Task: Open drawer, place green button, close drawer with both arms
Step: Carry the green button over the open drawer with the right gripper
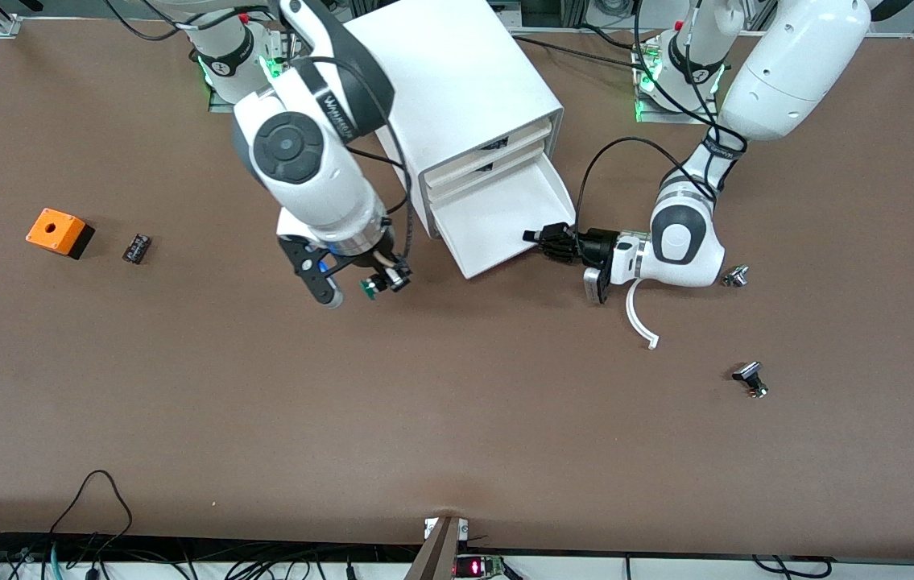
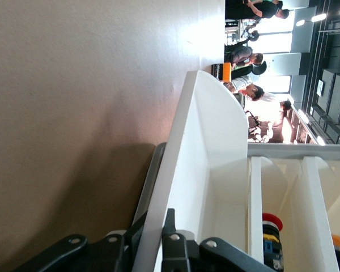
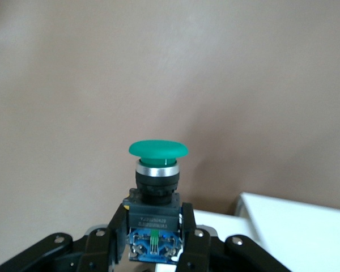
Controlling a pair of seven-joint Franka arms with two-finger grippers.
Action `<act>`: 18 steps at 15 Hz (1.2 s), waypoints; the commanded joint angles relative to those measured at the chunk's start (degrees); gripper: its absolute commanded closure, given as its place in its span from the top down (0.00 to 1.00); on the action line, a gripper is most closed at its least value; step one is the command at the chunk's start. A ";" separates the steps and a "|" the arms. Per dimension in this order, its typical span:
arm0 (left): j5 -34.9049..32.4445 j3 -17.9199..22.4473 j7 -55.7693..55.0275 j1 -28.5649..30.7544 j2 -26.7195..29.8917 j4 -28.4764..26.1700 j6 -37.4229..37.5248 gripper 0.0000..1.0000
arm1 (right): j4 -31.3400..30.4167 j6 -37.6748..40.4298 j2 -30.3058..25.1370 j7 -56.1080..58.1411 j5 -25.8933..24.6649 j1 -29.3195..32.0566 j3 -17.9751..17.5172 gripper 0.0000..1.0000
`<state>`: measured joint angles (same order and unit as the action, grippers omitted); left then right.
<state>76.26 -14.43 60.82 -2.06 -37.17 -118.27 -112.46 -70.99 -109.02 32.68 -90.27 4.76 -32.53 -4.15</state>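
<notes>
Two white Franka arms active. Lowest shallow white tray-like drawer (image 1: 497, 221) of the big white boxy cabinet (image 1: 465, 89) is pulled out, tray floor bare as far as visible. Left gripper (image 1: 541, 238) sits at the drawer's front wall at the corner toward the left arm's end; in the left wrist view its black fingers (image 2: 175, 246) straddle that white wall (image 2: 181, 187), clamped on it. Right gripper (image 1: 380, 283) hangs over the brown table (image 1: 457, 403) beside the open drawer, toward the right arm's end, clenched on the small push button (image 3: 157, 187): round green cap pointing away from the wrist, black-blue blocky body pinched between the pads. Orange box with a hole (image 1: 59, 232) and small black connector block (image 1: 137, 247) lie near the right arm's end. Two small black-and-silver knobs (image 1: 737, 277) (image 1: 750, 379) lie near the left arm's end.
</notes>
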 commanded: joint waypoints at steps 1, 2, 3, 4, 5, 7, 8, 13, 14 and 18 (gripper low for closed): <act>-0.68 0.37 -1.84 0.30 -0.98 1.99 -0.74 1.00 | 9.63 1.71 6.42 -8.32 0.08 -3.58 0.73 0.00; -0.68 0.37 -2.01 0.56 -0.54 1.99 -0.65 1.00 | 10.86 1.27 7.39 -11.13 0.08 -4.47 0.81 0.00; -0.68 0.37 -2.28 0.83 -0.36 1.99 -0.65 1.00 | 11.66 0.74 8.01 -13.33 0.08 -5.43 0.73 0.00; -0.68 0.46 -2.98 1.09 0.34 1.99 -0.65 1.00 | 11.67 -0.39 8.27 -15.45 0.08 -6.22 0.73 0.00; -0.68 0.63 -4.03 1.09 1.13 1.99 -0.65 1.00 | 11.67 -1.97 8.97 -17.64 0.08 -7.19 0.73 0.00; -1.37 1.68 -6.23 1.09 1.57 2.25 -0.65 1.00 | 11.67 -4.87 10.64 -21.60 -0.01 -9.21 0.73 0.00; -2.95 1.95 -7.54 1.09 1.75 2.78 -0.65 1.00 | 11.67 -6.02 11.69 -23.36 -0.01 -10.53 0.90 0.00; -13.05 2.83 -18.52 3.37 3.86 6.81 -0.56 1.00 | 11.67 -10.41 15.91 -32.76 -3.26 -15.36 0.99 0.00; -15.33 2.83 -20.89 3.55 4.03 7.96 -0.48 1.00 | 11.49 -11.03 16.44 -33.74 -3.79 -16.16 0.99 0.00; -27.27 3.18 -33.10 3.90 6.05 12.17 0.66 1.00 | 11.14 -13.14 18.99 -36.82 -3.97 -17.74 0.90 0.00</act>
<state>55.36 -11.53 34.30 1.87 -32.88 -108.20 -112.96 -62.03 -121.65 49.80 -124.60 1.77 -49.34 -3.74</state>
